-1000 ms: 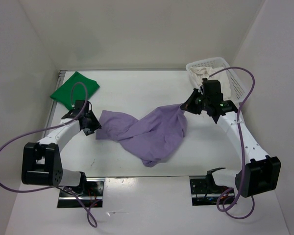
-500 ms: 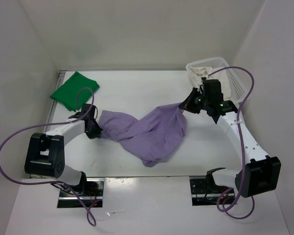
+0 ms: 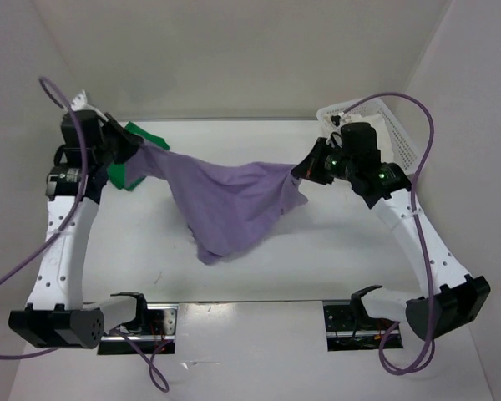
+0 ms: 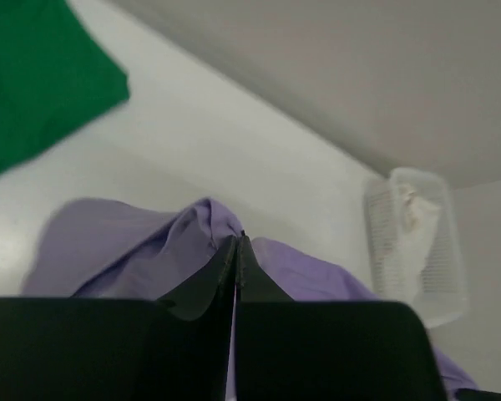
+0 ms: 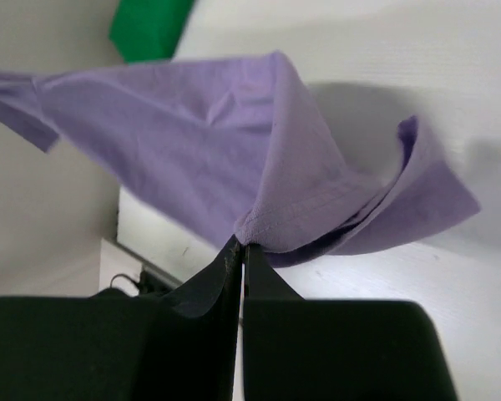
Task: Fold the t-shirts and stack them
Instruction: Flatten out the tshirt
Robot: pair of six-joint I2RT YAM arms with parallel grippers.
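White table (image 3: pixel 334 251), pale walls. I hold the lavender shirt (image 3: pixel 234 200) strung left to right above it. The left gripper (image 3: pixel 139 150) and right gripper (image 3: pixel 301 173) each clamp one end, the right one nearer. The middle sags nearward. The green shirt (image 4: pixel 33 92) lies far left.

Lavender shirt (image 3: pixel 230 200), green shirt (image 4: pixel 33 83), white basket (image 4: pixel 422 284).

Overhead, close wrists, seemingly sharing shirt (image 3: pixel 234 196).
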